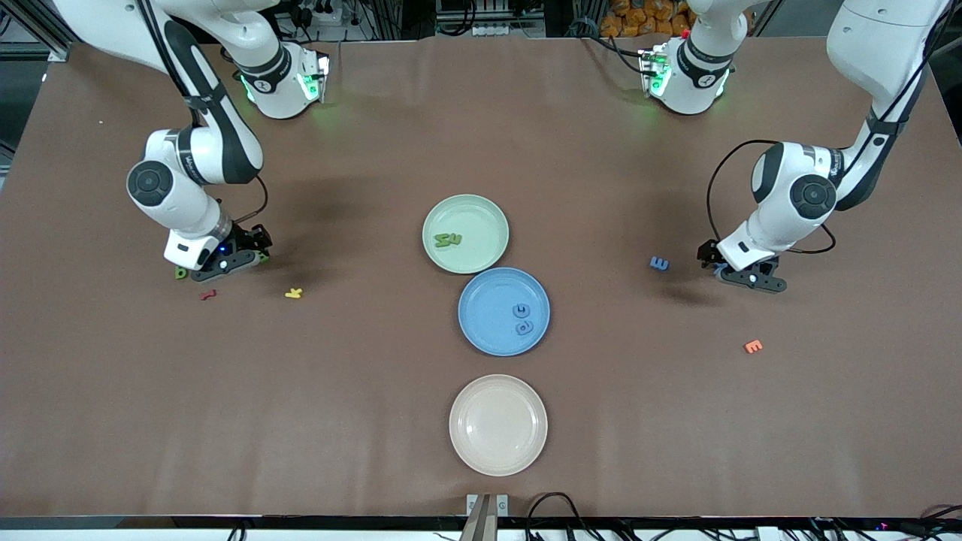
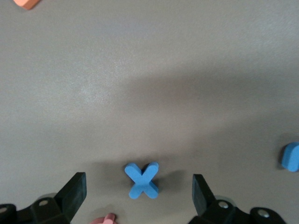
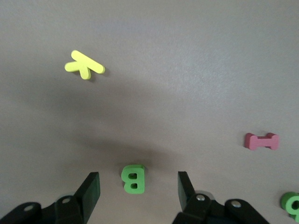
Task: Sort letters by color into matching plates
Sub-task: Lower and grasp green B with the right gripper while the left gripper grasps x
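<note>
My right gripper point(image 3: 138, 190) point(image 1: 231, 263) is low over the table at the right arm's end, open, its fingers on either side of a green letter B point(image 3: 133, 178) without touching it. Another green letter point(image 3: 292, 204) point(image 1: 181, 273) lies beside it. My left gripper point(image 2: 138, 193) point(image 1: 748, 278) is low at the left arm's end, open, straddling a blue letter X point(image 2: 142, 180). A blue letter E point(image 1: 659, 263) point(image 2: 290, 156) lies close by. The mint green plate point(image 1: 481, 218) holds green letters point(image 1: 448, 240). Two blue letters point(image 1: 522, 319) lie in the blue plate point(image 1: 488, 300).
A cream plate point(image 1: 497, 424) sits nearest the front camera, in line with the other two. A yellow K point(image 1: 293, 293) point(image 3: 84, 65) and a red letter point(image 1: 208, 294) point(image 3: 261, 141) lie near my right gripper. Near my left gripper lie an orange E point(image 1: 752, 346) and a pink letter point(image 2: 103, 219).
</note>
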You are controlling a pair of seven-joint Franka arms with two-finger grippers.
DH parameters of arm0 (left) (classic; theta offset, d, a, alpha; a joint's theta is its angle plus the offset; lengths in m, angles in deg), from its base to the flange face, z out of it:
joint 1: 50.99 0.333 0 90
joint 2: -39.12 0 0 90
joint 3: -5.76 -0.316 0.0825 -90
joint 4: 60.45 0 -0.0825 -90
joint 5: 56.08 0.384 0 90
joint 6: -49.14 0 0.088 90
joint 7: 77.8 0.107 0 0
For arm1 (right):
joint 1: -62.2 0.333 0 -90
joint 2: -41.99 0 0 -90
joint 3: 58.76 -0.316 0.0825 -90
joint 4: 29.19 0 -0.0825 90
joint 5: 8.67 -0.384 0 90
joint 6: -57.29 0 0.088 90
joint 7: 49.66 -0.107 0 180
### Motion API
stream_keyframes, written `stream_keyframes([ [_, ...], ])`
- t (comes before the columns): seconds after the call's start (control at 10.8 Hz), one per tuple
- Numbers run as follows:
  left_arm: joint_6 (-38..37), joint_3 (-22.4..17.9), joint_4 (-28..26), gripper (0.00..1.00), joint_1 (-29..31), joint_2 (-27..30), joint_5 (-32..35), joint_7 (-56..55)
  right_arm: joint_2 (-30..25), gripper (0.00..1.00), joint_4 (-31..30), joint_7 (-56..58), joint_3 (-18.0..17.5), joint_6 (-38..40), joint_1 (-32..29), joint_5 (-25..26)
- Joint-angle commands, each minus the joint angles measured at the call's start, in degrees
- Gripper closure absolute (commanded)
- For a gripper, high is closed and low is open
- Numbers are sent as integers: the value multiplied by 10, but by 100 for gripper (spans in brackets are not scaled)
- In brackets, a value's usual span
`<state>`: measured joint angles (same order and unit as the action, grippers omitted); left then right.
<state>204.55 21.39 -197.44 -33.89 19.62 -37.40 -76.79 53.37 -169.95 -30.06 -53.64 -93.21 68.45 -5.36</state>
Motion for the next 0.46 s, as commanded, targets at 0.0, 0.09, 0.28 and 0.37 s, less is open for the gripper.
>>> stream_keyframes([
  [0.0, 26, 5, -7, 0, 14, -17, 26, 5, 22, 28, -11, 12, -4, -21, -11, 4],
  [0.09, 26, 5, -7, 0, 14, -19, 26, 5, 29, 30, -13, 12, -4, -21, -11, 1],
  [0.28, 26, 5, -7, 0, 14, -21, 26, 5, 29, 31, -18, 12, -4, -21, -11, -1],
  [0.37, 26, 5, -7, 0, 14, -21, 26, 5, 30, 32, -23, 12, -5, -22, -11, -2],
])
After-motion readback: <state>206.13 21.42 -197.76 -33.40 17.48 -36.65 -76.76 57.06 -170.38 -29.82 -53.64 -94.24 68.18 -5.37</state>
